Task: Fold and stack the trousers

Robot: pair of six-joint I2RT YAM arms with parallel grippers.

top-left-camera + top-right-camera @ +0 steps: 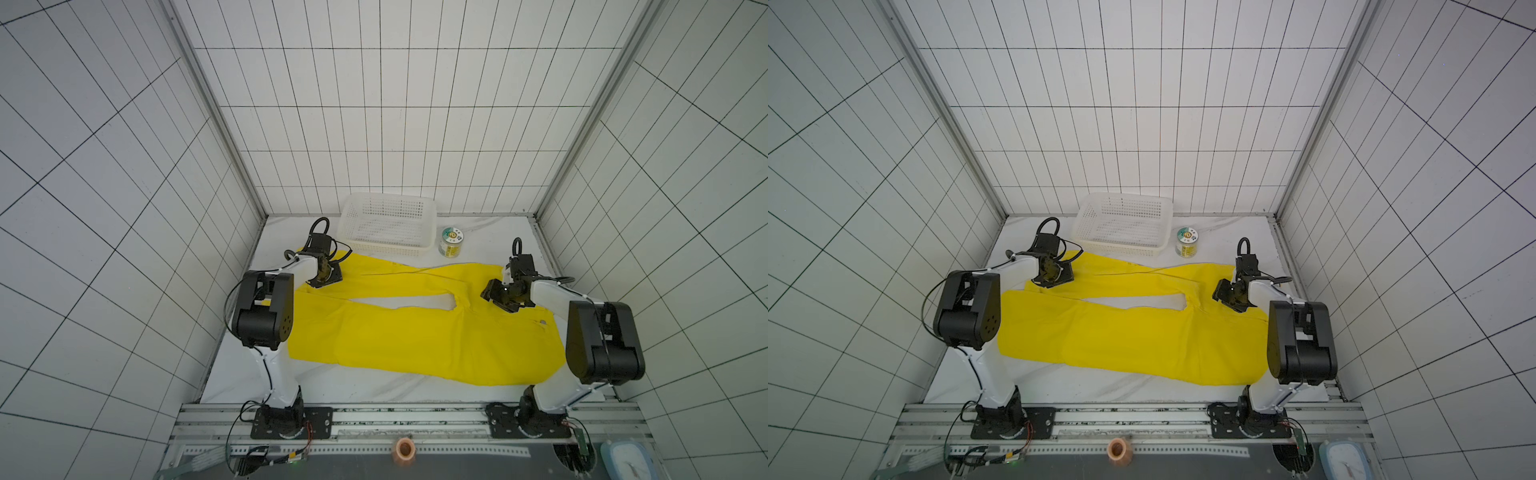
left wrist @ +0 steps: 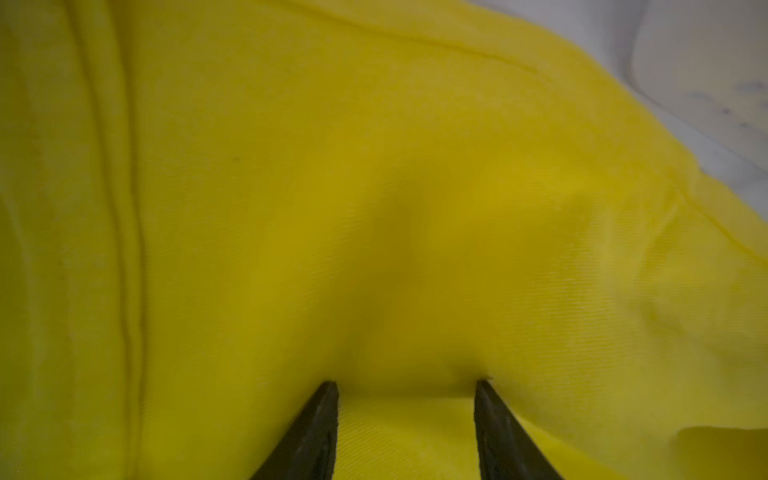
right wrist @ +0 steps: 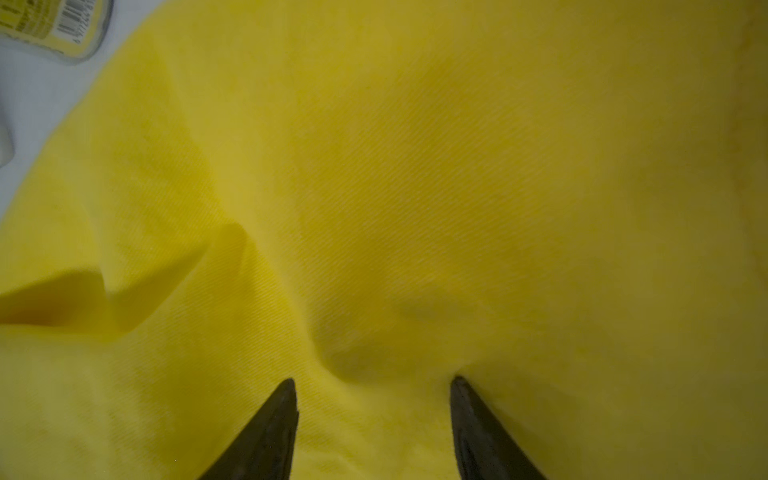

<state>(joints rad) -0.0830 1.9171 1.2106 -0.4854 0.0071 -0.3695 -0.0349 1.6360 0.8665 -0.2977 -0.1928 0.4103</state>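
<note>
The bright yellow trousers (image 1: pixel 415 340) (image 1: pixel 1133 340) lie spread flat across the white table, legs pointing left and waist at the right under my right arm. My left gripper (image 1: pixel 326 278) (image 1: pixel 1054 272) is down on the end of the far leg. Its jaws stand open with the tips pressed into the cloth (image 2: pixel 374 166), as the left wrist view of the gripper (image 2: pixel 407 384) shows. My right gripper (image 1: pixel 496 295) (image 1: pixel 1227 293) is down on the far hip area near the crotch gap. It is also open (image 3: pixel 374 380), tips dug into wrinkled cloth (image 3: pixel 415 166).
A white perforated basket (image 1: pixel 386 248) (image 1: pixel 1121 247) stands at the back of the table, just beyond the far leg. A small labelled can (image 1: pixel 451 243) (image 1: pixel 1187 243) (image 3: pixel 62 25) stands to its right. Bare tabletop (image 1: pixel 332 386) shows along the front edge.
</note>
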